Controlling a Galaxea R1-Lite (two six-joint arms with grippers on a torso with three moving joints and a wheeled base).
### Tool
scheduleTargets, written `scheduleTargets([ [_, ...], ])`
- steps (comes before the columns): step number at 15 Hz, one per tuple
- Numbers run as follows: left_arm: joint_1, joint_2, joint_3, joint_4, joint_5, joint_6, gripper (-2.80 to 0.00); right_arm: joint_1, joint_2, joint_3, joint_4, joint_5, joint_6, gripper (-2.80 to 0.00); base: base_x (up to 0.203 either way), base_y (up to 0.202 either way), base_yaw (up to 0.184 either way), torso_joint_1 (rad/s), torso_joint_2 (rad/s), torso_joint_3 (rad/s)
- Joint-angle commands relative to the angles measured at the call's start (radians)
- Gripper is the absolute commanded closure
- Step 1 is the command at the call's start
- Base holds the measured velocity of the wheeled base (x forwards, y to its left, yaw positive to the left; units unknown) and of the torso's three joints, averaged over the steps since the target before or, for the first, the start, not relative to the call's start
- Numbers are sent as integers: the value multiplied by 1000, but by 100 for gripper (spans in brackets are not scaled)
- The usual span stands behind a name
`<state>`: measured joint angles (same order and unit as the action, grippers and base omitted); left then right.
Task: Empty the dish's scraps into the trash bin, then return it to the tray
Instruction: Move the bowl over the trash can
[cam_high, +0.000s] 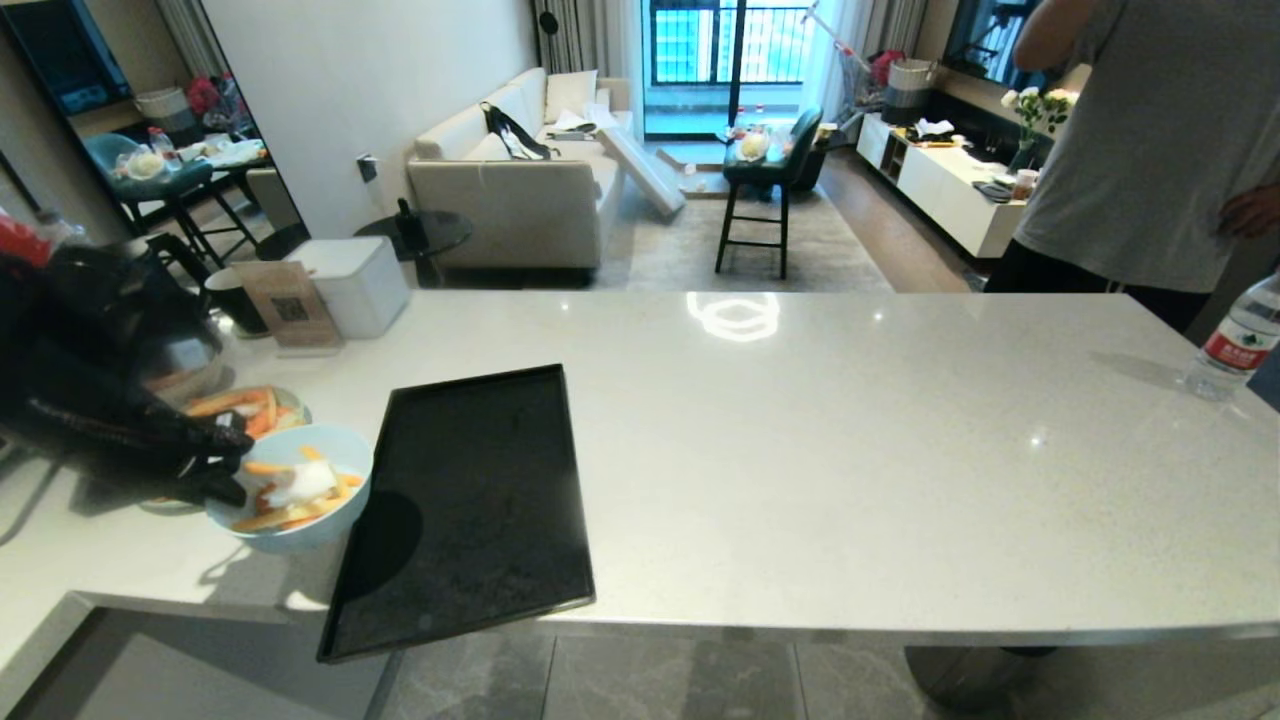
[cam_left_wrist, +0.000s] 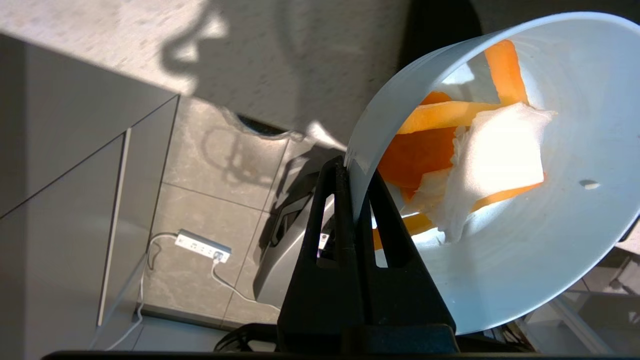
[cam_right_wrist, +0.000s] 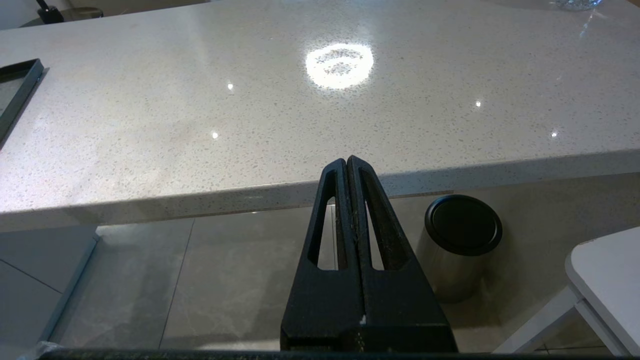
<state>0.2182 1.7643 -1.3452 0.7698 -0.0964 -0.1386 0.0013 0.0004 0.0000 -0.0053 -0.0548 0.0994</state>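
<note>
The counter (cam_high: 800, 450) is pale speckled stone, glossy, with a ring of lamp glare on it; under its near edge lies grey tiled floor. At its near left corner the left gripper (cam_high: 232, 465) is clamped on the rim of the dish (cam_high: 300, 520), one finger inside and one outside. The dish is a smooth, pale blue-white bowl held just left of the tray (cam_high: 470, 510), its shadow falling across the tray's left edge. In it lie the scraps (cam_high: 295, 490): thin yellow and orange strips round a white lump. In the left wrist view the dish (cam_left_wrist: 525, 240) is tilted, with the scraps (cam_left_wrist: 480, 155) against its wall. The tray is flat and black with a low rim, its near corner jutting past the counter's edge. Behind the dish a pale green plate holds more orange slices. Further back stand a card with a QR code (cam_high: 290, 305), too small to read, and a white box (cam_high: 355, 280). The right gripper (cam_right_wrist: 348, 162) is held higher than the counter's near edge, fingers pressed together; below is a steel cylinder (cam_right_wrist: 457, 245) with a black top on the floor. At the counter's far right stands a water bottle (cam_high: 1235, 345) with a red label, its writing unreadable. A person (cam_high: 1140, 150) in a grey shirt stands behind it. Beyond are a pale sofa (cam_high: 520, 170), a stool (cam_high: 765, 170), a white sideboard (cam_high: 950, 190) and a balcony door (cam_high: 725, 50).
</note>
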Motion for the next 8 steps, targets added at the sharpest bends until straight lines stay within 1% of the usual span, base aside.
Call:
scheduleTargets([
  [1,56,-86,53,4,2,24,0,0,0,0,-1,0,0,0,0,0,0,0,0,0],
  [6,168,-234,209,0,3,67,0,0,0,0,-1,0,0,0,0,0,0,0,0,0],
  [8,196,-293,277,-2,1,82,0,0,0,0,-1,0,0,0,0,0,0,0,0,0],
])
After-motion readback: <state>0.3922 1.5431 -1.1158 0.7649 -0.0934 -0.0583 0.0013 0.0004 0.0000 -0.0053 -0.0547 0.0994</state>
